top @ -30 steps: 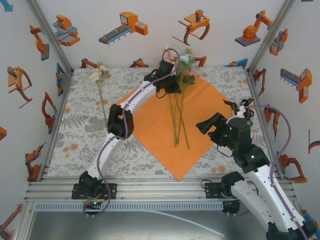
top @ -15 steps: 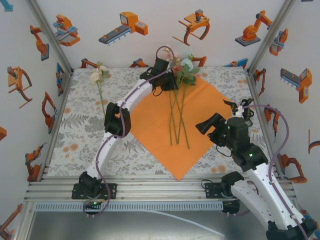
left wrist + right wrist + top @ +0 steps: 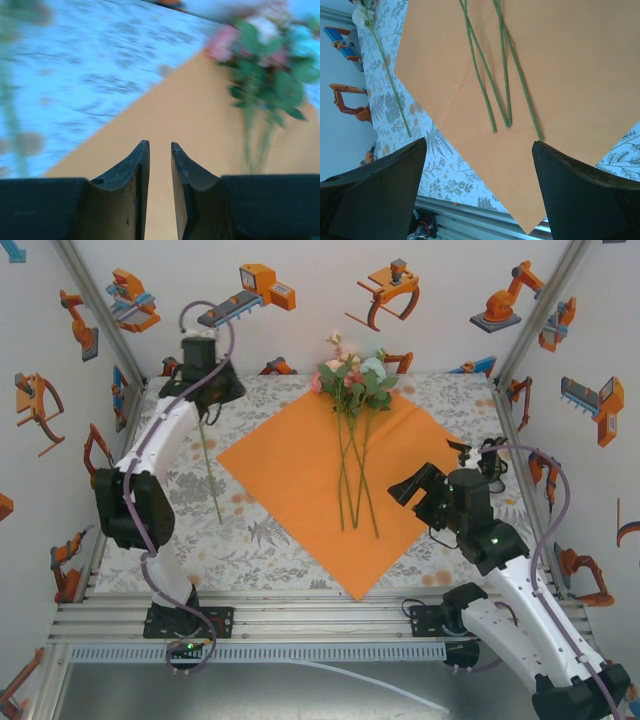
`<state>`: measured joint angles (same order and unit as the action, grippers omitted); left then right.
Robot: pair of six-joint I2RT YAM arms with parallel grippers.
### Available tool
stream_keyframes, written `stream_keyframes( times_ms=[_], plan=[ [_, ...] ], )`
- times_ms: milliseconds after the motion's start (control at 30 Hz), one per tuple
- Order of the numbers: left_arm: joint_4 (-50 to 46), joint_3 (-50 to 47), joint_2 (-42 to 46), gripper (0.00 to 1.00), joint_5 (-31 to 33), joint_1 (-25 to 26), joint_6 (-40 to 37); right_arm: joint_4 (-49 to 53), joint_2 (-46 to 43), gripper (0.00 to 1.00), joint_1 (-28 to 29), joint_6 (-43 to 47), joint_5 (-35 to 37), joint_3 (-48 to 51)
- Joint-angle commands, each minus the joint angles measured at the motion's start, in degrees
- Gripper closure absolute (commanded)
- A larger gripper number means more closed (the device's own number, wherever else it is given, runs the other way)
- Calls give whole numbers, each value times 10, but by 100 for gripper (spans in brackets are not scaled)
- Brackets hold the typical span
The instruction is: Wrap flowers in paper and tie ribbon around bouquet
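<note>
Left wrist view is smeared, so the grey fern-print table cover (image 3: 180, 530), the paper (image 3: 300, 480) and the flowers (image 3: 352, 380) read there as soft shapes. From above, the paper lies flat as a diamond with one corner toward the arm bases; the flowers rest on it, blooms at the far corner, stems running far-to-near and crossing about midway. A loose single stem (image 3: 208, 465) lies on the cover left of the paper, its head hidden under the left gripper (image 3: 160, 146), whose fingers stand a narrow slit apart, empty, while the right gripper (image 3: 418, 485) hangs over the paper's right edge, fingers wide apart, empty
</note>
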<state>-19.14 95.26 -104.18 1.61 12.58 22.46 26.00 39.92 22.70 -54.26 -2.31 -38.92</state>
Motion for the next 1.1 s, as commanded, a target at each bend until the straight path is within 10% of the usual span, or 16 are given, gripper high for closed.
stream_keyframes(
  times_ms=[0, 267, 1067],
  plan=[
    [-44, -35, -14, 74, 86, -33, -88, -29, 9, 22, 4, -7, -10, 1],
    [-115, 42, -132, 67, 39, -116, -102, -27, 13, 22, 3, -13, -4, -6],
    [-235, 186, -313, 67, 52, -121, -138, -4, 14, 22, 4, -8, 14, -31]
  ],
)
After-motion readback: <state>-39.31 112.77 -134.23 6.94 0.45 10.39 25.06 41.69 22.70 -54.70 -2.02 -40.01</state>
